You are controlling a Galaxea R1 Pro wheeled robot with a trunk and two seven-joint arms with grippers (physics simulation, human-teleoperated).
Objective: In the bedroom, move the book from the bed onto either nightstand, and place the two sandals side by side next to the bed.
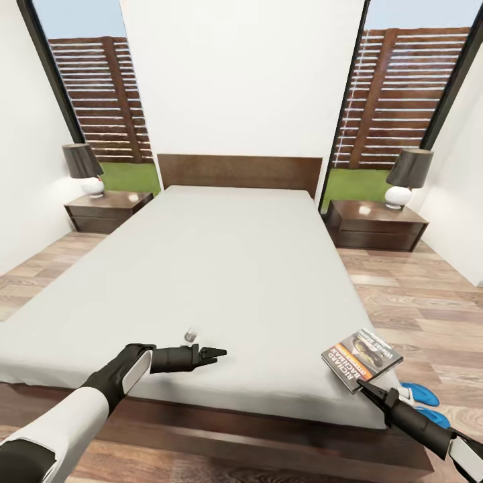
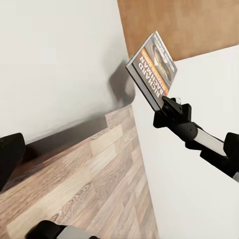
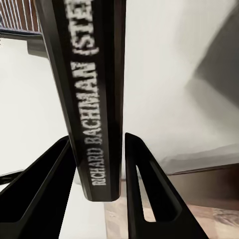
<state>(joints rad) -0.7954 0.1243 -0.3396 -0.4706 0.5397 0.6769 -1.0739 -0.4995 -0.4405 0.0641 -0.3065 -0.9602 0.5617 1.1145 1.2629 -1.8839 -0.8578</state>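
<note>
The book (image 1: 362,359), dark with an orange band, is tilted up over the bed's (image 1: 221,268) front right corner, and my right gripper (image 1: 367,384) is shut on its lower edge. In the right wrist view the book's spine (image 3: 97,99) sits between the two fingers (image 3: 144,189). The left wrist view shows the book (image 2: 152,67) and the right gripper (image 2: 169,105) above the mattress. My left gripper (image 1: 213,353) hovers open over the bed's front middle, holding nothing. Two blue sandals (image 1: 421,394) (image 1: 433,417) lie on the floor right of the bed. A nightstand (image 1: 107,209) (image 1: 376,225) stands on each side of the headboard.
Each nightstand carries a dark-shaded lamp (image 1: 83,168) (image 1: 406,176). A small pale part of the left gripper's wrist shows against the mattress. Wood-plank floor (image 1: 416,302) runs along both sides of the bed. Tall windows flank the white wall behind the headboard.
</note>
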